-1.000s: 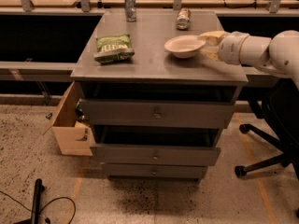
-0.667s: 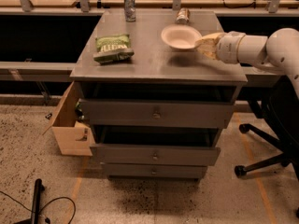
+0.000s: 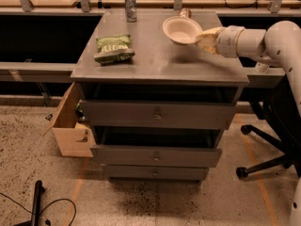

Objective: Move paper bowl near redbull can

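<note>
The paper bowl [image 3: 181, 29] is off-white and round, tilted toward me, held just above the far right part of the grey cabinet top [image 3: 155, 55]. My gripper [image 3: 201, 37] grips the bowl's right rim, with the white arm reaching in from the right. The redbull can [image 3: 185, 13] is mostly hidden behind the bowl's far edge; only its top shows.
A green snack bag [image 3: 114, 49] lies on the left of the top. A taller mottled grey can [image 3: 130, 5] stands at the far left edge. Open cardboard box [image 3: 70, 126] sits left of the drawers. An office chair base [image 3: 263, 154] is on the right.
The arm has carried the paper bowl away from me toward the far edge, so it now covers most of the redbull can.
</note>
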`<state>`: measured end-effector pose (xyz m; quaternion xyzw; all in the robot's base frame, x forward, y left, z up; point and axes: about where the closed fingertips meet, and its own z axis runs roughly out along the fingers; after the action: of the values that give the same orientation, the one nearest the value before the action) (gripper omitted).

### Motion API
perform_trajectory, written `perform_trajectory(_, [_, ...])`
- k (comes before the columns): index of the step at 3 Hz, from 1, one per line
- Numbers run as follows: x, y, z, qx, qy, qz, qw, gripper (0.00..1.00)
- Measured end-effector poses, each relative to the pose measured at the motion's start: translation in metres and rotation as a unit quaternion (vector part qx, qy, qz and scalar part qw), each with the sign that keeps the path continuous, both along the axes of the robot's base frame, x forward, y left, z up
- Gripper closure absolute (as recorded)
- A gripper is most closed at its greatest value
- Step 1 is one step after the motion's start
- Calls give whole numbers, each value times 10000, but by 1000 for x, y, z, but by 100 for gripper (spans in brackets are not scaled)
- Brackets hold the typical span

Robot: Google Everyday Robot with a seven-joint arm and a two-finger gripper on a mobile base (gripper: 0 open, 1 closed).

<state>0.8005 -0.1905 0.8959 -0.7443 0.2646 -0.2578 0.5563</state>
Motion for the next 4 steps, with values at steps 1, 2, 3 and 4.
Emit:
perform_trajectory(1, [33, -24, 19, -156, -313, -539, 9979, 100])
perform_trajectory(2, [66, -55, 23, -388, -393, -1106, 9923, 87])
perform_trajectory(3, [89, -84, 12, -563, -256, -1600, 9852, 62])
perform_trajectory(4, [98, -96, 0, -604, -85, -1784, 9821, 40])
